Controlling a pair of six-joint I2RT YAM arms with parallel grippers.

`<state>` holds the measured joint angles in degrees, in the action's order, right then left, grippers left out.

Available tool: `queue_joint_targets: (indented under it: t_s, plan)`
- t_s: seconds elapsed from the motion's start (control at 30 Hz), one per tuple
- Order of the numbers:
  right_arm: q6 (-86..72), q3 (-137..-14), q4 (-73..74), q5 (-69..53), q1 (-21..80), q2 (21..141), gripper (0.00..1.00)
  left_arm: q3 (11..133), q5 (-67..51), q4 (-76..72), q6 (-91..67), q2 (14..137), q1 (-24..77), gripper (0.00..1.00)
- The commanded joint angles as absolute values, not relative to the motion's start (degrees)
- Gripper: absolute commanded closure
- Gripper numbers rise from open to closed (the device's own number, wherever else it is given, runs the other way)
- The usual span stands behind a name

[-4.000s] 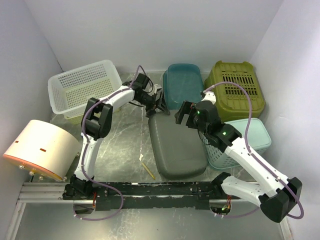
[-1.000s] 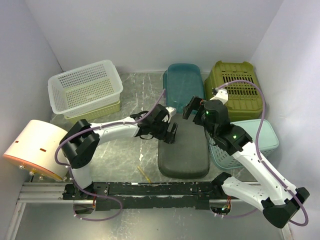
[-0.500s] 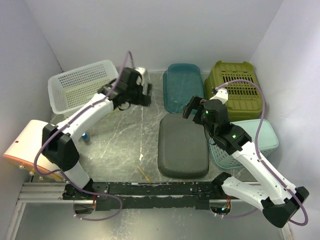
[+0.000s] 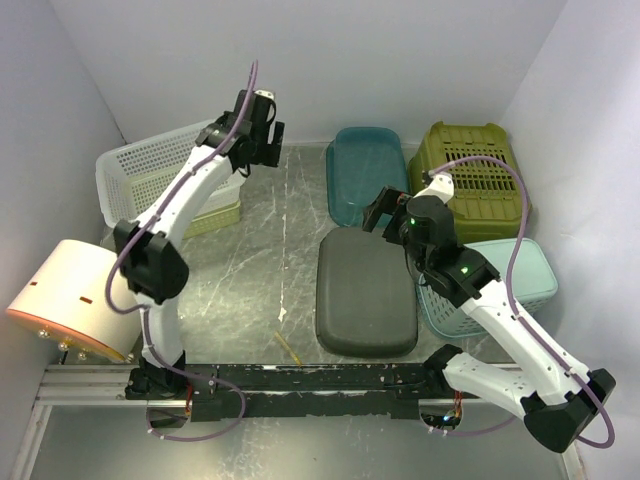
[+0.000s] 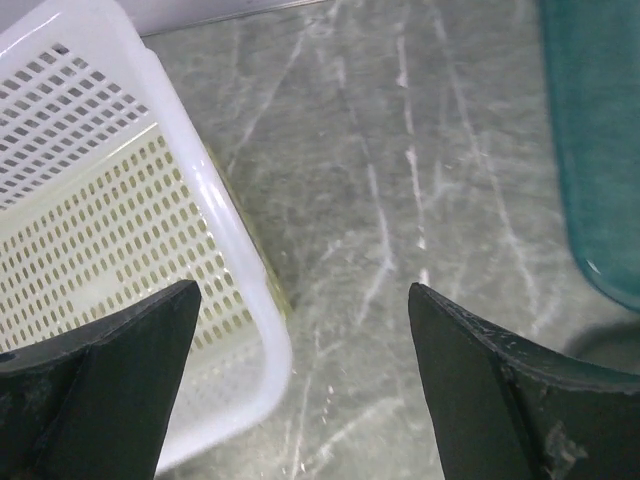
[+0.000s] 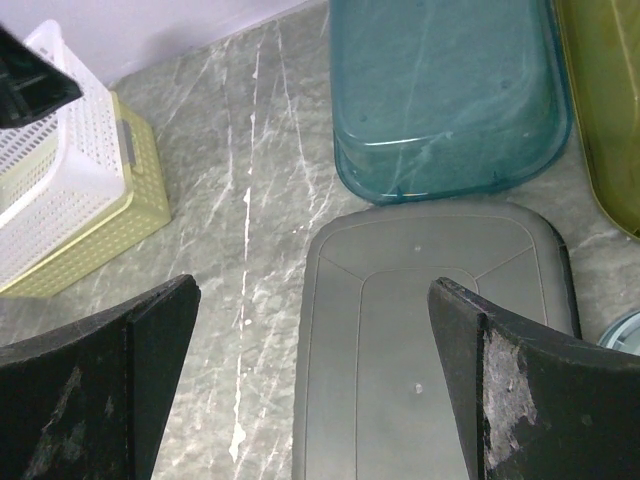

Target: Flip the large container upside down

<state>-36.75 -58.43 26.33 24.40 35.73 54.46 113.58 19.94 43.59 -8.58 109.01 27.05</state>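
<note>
The grey container [image 4: 365, 292] lies base-up in the middle of the table [image 4: 250, 270]. Over its far end hangs the right gripper [image 6: 312, 290], jaws wide and empty. Farther back, the left gripper [image 5: 300, 295], jaws also wide and empty, hovers beside the white basket [image 4: 140, 170].

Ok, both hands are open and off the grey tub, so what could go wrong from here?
The left hand hangs above the white basket rim; dropping could shift it on the yellow basket beneath. The right hand hovers over the grey tub at its far end, close to the teal tub, so a descent might clip either. The right arm also crosses the light blue basket and may brush it.
</note>
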Motion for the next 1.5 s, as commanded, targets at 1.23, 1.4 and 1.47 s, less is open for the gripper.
queue_joint_targets:
  t_s: [1.23,1.4,1.47]
  plan:
    - [-36.14,-58.28,24.56,21.93,35.62,56.90,0.00,133.63,37.80,53.18,3.72,109.58,35.28,0.93]
    - [-36.36,-58.25,25.12,23.98,35.62,55.93,0.00,136.98,27.01,54.99,-0.04,105.88,38.19,0.93]
    - [-36.35,-57.94,25.03,25.59,35.60,54.81,0.00,135.72,17.97,53.70,-1.87,103.39,38.23,0.93]
